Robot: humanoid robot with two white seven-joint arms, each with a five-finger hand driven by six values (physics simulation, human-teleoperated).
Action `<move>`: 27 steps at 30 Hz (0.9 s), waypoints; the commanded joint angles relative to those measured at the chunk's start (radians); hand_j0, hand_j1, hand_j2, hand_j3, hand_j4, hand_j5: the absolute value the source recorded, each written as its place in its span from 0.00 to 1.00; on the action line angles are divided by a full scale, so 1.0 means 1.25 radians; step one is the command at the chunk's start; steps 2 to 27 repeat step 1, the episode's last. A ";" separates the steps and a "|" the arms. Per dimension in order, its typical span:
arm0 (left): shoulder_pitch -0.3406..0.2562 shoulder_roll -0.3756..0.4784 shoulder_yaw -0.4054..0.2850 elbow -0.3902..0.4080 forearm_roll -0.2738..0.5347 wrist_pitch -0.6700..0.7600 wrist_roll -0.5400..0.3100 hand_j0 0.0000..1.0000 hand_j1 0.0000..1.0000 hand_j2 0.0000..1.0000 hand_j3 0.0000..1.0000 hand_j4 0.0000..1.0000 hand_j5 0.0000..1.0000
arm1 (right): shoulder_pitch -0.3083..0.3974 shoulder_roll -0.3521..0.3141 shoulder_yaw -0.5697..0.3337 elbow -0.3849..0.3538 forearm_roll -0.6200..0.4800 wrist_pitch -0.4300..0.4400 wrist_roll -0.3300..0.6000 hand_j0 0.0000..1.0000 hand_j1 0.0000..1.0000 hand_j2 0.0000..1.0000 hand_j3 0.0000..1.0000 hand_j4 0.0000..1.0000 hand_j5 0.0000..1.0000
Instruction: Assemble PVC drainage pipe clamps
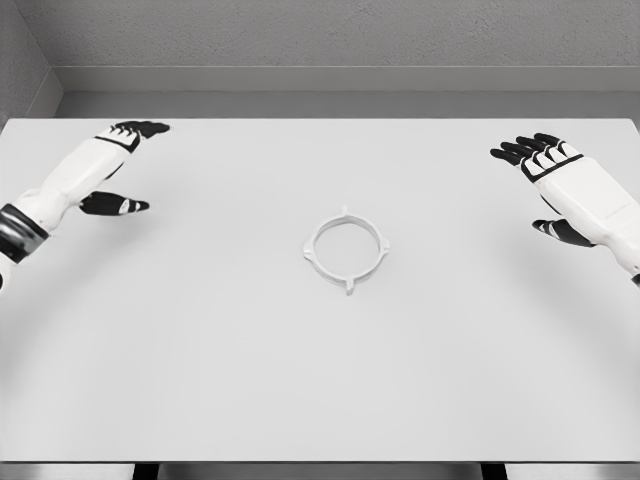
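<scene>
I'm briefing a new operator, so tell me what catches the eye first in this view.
The white ring-shaped pipe clamp lies flat, alone near the middle of the white table. The left robot hand and the right robot hand hover open at the far left and far right, black fingers spread, both well apart from the clamp.

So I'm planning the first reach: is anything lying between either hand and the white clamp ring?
Nothing visible. Bare table separates the clamp ring from the left hand and right hand, both open.
</scene>
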 commanded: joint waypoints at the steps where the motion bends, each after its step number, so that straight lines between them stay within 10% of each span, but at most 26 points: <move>1: 0.001 0.032 0.023 0.009 0.008 0.000 0.002 1.00 1.00 1.00 1.00 1.00 1.00 | 0.000 -0.001 0.000 0.000 -0.004 0.001 0.000 1.00 1.00 1.00 1.00 1.00 1.00; 27: 0.001 0.032 0.023 0.009 0.008 0.000 0.002 1.00 1.00 1.00 1.00 1.00 1.00 | 0.000 -0.001 0.000 0.000 -0.004 0.001 0.000 1.00 1.00 1.00 1.00 1.00 1.00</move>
